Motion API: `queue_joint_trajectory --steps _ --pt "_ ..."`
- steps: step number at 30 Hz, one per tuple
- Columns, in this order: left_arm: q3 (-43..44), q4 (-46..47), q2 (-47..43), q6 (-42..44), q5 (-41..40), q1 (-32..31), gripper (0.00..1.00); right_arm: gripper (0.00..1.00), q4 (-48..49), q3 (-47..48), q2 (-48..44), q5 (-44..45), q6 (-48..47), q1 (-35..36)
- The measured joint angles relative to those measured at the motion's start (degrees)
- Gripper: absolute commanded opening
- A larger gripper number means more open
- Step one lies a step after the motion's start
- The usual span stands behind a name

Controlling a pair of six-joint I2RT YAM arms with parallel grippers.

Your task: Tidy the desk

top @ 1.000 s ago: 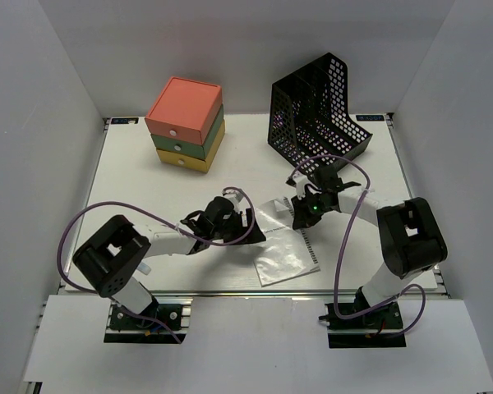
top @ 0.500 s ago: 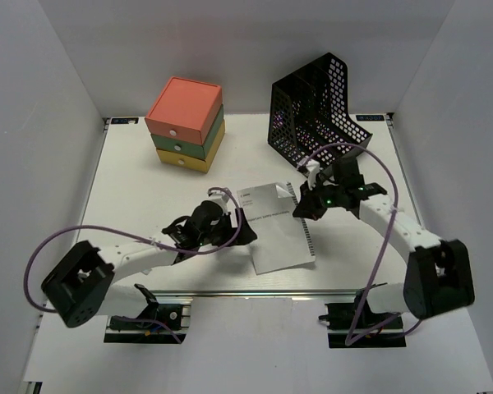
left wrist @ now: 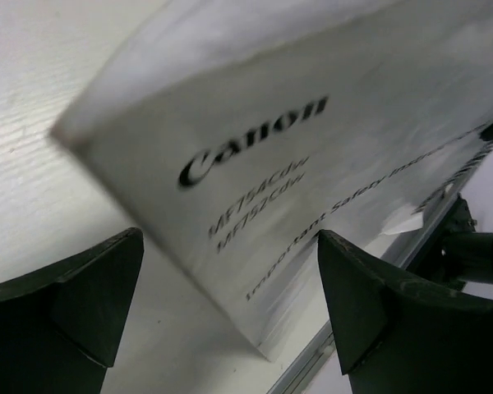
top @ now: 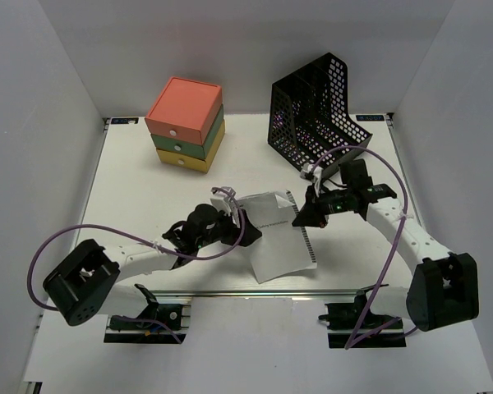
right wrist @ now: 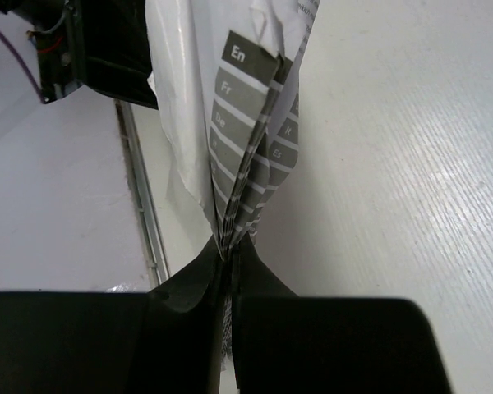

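Left wrist view: the Canon booklet (left wrist: 312, 123) runs off the top and right edges. Its near corner is a blur, and the small print under the model numbers smears out. Both fingers (left wrist: 74, 304) of the left gripper (left wrist: 230, 304) are chopped by the bottom edge.

Right wrist view: the booklet's edge disappears between the pressed fingers (right wrist: 185, 287) of the right gripper (right wrist: 228, 261), which are themselves cut off at the bottom, and the language tabs (right wrist: 230, 131) below "Fr" shrink past reading.

From above, near the desk's (top: 148, 189) near edge, the booklet's print is too small to read. The right gripper covers part of its right edge, and the left gripper's tips merge into one dark shape.
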Motion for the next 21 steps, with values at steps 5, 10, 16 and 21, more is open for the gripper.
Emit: queue_joint_trajectory --steps 5,10,16,21 --pt "-1.5 9.1 -0.1 2.1 3.8 0.0 0.74 0.0 -2.6 0.5 -0.5 -3.5 -3.2 -0.3" --pt "-4.6 18.1 -0.7 1.7 9.2 0.0 0.27 0.0 -3.4 0.9 -1.0 -4.6 -4.4 -0.3" --pt "-6.0 24.7 -0.8 -0.1 16.4 0.4 0.0 0.31 -3.6 1.2 -1.9 -3.0 -4.3 -0.7" --pt "-5.3 20.5 -6.7 3.0 20.8 0.0 0.0 0.7 -3.5 1.6 -4.7 -1.2 -3.1 -0.6"
